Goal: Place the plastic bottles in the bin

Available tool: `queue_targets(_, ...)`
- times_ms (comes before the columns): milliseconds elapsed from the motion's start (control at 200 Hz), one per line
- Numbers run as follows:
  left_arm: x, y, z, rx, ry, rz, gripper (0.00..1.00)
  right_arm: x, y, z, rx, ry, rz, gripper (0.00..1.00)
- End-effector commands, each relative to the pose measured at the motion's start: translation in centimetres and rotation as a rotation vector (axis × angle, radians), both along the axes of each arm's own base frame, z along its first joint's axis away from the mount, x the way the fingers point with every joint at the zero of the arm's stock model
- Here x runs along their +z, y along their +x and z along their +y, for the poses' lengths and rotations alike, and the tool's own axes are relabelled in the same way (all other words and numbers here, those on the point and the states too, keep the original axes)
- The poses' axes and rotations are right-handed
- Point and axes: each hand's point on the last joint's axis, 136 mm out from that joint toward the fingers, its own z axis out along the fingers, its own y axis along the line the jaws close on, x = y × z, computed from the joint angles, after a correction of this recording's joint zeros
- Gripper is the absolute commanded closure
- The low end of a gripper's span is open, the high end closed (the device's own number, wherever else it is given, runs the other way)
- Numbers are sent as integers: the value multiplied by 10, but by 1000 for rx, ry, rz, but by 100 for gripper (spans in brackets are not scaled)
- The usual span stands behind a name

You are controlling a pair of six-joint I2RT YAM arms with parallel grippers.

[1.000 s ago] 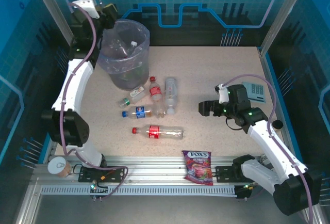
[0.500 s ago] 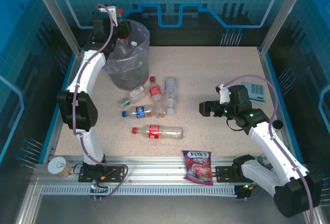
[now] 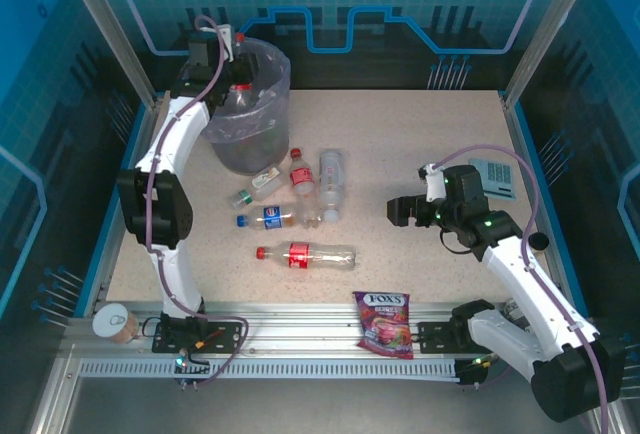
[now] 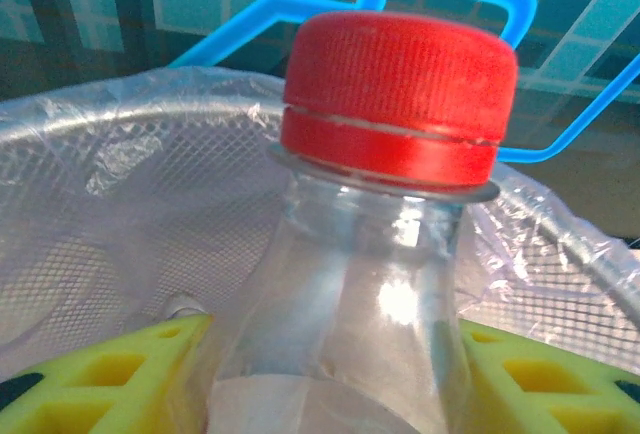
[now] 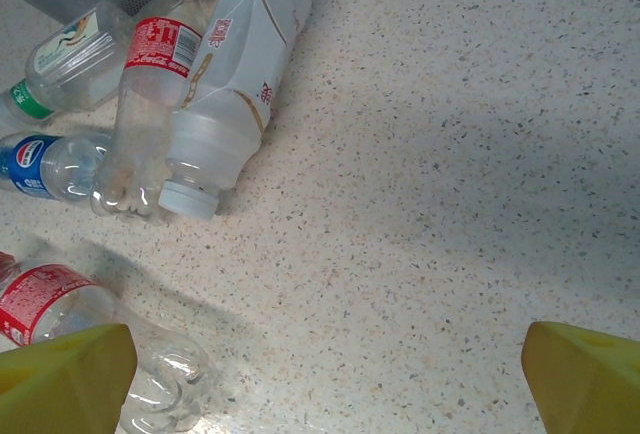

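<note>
**Top external.** The left arm reaches to the far left corner. The left hand (image 3: 225, 59) is at the left rim of the bin (image 3: 276, 66), above the tabletop (image 3: 420, 144). It is clenched on a red-capped clear bottle (image 3: 237, 44), cap pointing away from the arm bases. The bin is lined with a lilac bag (image 3: 225, 124), and a white-capped bottle (image 3: 257, 86) lies inside it.

Loose bottles lie just near of the bin:
- a green-capped bottle (image 3: 241, 197);
- a red-labelled bottle (image 3: 300, 176);
- a white-labelled bottle (image 3: 331, 182), right of the red-labelled one and touching it;
- a blue-labelled bottle (image 3: 268, 217).

Nearer again, a Coca-Cola bottle (image 3: 308, 255) lies on its side, cap to the left.

The right hand (image 3: 400, 211) hovers right of this cluster, well apart from it. A Fox's candy bag (image 3: 383, 322) overlaps the near tabletop edge, and a paper cup (image 3: 115, 323) stands at the near left corner.

**Left wrist.** The yellow pads (image 4: 110, 384) press both sides of the bottle's shoulder. The red cap (image 4: 398, 94) stands upright, with the bin's mesh wall and the crinkled liner directly behind it.

**Right wrist.** The yellow fingertips (image 5: 70, 374) sit in the lower corners, spread wide with bare tabletop between them, so the right hand is released. The white-labelled and red-labelled bottles lie side by side at upper left. The blue-labelled one is at the left edge. Part of the Coca-Cola bottle is beside the left fingertip.
</note>
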Motion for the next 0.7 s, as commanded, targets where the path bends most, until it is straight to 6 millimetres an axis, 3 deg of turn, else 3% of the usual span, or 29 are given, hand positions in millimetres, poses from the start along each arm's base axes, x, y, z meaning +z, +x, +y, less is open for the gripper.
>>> queue_targets(0, -41, 8, -10, -10, -27, 79, 100, -1, -1, -2, 7, -20, -1, 0)
queue_targets(210, -60, 11, -11, -10, -28, 116, 100, -4, -4, -4, -2, -20, 2, 0)
queue_targets(385, -62, 10, -13, -17, -29, 117, 65, -5, -4, -5, -4, -25, 3, 0)
queue_targets(595, -56, 9, -13, -20, -30, 106, 46, -6, -4, -5, -3, -20, 3, 0)
queue_targets(695, -50, 7, -14, -20, -33, 96, 30, -6, -4, -5, -4, -20, 3, 0)
